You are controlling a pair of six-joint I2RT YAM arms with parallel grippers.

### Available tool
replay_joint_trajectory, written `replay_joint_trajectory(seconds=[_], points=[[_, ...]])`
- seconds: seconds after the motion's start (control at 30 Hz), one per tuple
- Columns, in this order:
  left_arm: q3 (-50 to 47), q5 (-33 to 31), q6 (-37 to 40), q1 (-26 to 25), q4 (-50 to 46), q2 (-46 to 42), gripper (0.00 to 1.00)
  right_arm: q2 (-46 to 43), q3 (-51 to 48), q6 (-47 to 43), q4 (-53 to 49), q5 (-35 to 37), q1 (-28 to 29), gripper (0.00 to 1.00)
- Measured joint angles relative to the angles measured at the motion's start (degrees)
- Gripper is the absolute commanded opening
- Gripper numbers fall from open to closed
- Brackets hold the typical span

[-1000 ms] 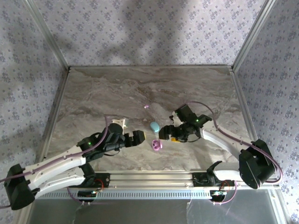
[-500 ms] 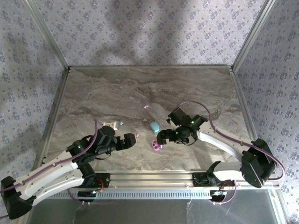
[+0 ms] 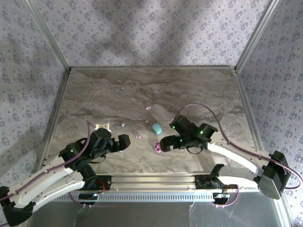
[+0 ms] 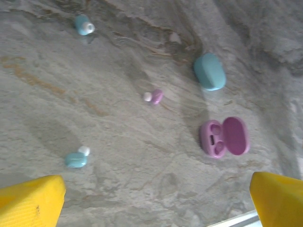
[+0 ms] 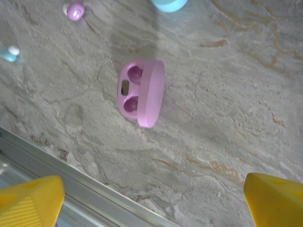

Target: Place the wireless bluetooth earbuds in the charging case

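Note:
The pink charging case (image 3: 157, 148) lies open on the marble table, both sockets empty (image 5: 140, 92) (image 4: 224, 137). One pink earbud (image 3: 139, 137) (image 4: 154, 96) (image 5: 74, 10) lies loose to its left, another pink earbud (image 3: 148, 108) farther back. A blue earbud (image 3: 122, 125) (image 4: 84, 25) lies behind the left gripper, and a second blue earbud (image 4: 76, 158) (image 5: 9, 53) just ahead of it. My left gripper (image 3: 124, 142) (image 4: 156, 208) is open and empty, left of the pink earbud. My right gripper (image 3: 165, 143) (image 5: 151, 203) is open and empty, right beside the pink case.
A closed blue oval case (image 3: 156, 127) (image 4: 209, 71) lies just behind the pink case. The metal rail (image 5: 71, 175) (image 3: 156, 179) runs along the table's near edge, close to the pink case. Metal frame posts and patterned walls enclose the table.
My left gripper has drawn back to the left, away from the pink case, and a pink earbud now lies bare on the table where it was. The right gripper has shifted slightly toward the case.

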Motion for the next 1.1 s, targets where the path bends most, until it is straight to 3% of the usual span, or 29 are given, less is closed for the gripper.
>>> replay_joint_trajectory(seconds=[0.33, 0.47, 0.8, 1.1], points=[[0.0, -1.5, 5.1, 0.9, -2.1, -5.0, 1.00, -4.6, -3.7, 4.4, -2.2, 4.0, 2.4, 0.99], [0.0, 0.4, 7.5, 3.3, -1.5, -3.0, 1.00, -3.3, -4.2, 5.2, -2.1, 4.3, 3.7, 0.98], [1.0, 11.0, 15.0, 10.5, 3.3, 11.3, 1.00, 11.2, 1.0, 5.8, -1.8, 7.9, 10.2, 0.95], [4.2, 14.7, 19.2, 14.2, 5.9, 17.0, 1.00, 23.3, 8.1, 6.2, -2.4, 12.4, 12.0, 0.91]])
